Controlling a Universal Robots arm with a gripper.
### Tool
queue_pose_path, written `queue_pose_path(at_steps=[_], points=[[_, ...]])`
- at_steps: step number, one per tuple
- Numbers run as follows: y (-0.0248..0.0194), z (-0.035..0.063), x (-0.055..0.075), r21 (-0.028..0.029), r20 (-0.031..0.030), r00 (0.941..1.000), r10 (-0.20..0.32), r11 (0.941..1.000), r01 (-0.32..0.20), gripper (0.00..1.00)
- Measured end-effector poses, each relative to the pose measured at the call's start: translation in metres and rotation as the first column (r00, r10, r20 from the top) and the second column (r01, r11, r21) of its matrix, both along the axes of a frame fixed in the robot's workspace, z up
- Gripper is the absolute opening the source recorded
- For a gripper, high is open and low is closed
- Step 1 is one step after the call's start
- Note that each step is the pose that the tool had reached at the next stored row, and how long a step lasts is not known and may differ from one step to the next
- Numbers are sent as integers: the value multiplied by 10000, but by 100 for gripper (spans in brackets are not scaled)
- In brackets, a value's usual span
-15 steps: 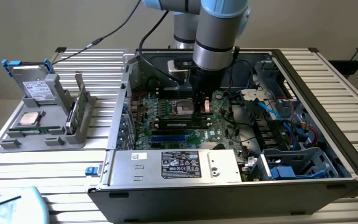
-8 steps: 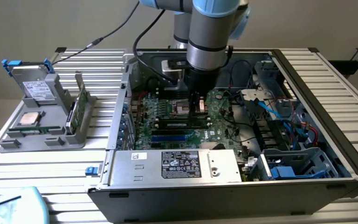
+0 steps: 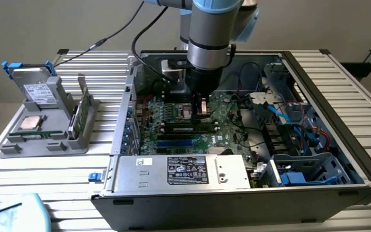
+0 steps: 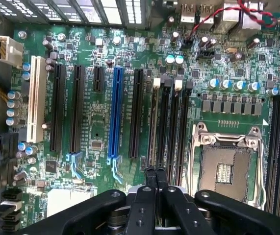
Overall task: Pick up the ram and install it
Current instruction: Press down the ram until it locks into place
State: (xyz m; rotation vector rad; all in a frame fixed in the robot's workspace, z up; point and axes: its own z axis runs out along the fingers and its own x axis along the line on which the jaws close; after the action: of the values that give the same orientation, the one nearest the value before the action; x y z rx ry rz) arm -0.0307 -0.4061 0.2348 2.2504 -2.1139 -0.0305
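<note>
A ram stick (image 3: 185,128), long and narrow with a row of black chips, stands on edge in a memory slot of the green motherboard (image 3: 227,133) inside the open computer case. In the wrist view its thin top edge (image 4: 154,122) runs between white slot latches. My gripper (image 3: 200,110) hangs straight down inside the case, just behind that stick and beside the empty processor socket (image 4: 225,166). The black fingers (image 4: 149,182) are shut against each other, with nothing between them, and the gripper (image 4: 155,171) hovers over the near end of the memory slots.
A grey holder (image 3: 44,137) on the exterior view's left carries a second green stick (image 3: 80,110) on edge, a silver processor chip (image 3: 31,123) and a drive (image 3: 37,89). The power supply (image 3: 182,170), blue cables (image 3: 289,118) and case walls (image 3: 340,116) crowd the motherboard.
</note>
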Motion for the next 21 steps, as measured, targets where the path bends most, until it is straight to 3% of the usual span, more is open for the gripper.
queue_pose_path(at_steps=[11, 17, 21], points=[[8, 3, -188, -3, 129, 9999, -2, 10000, 2, 10], [18, -31, -224, -5, 335, 9994, -3, 10000, 3, 10], [28, -54, -240, -13, 412, 9992, -2, 10000, 2, 10]])
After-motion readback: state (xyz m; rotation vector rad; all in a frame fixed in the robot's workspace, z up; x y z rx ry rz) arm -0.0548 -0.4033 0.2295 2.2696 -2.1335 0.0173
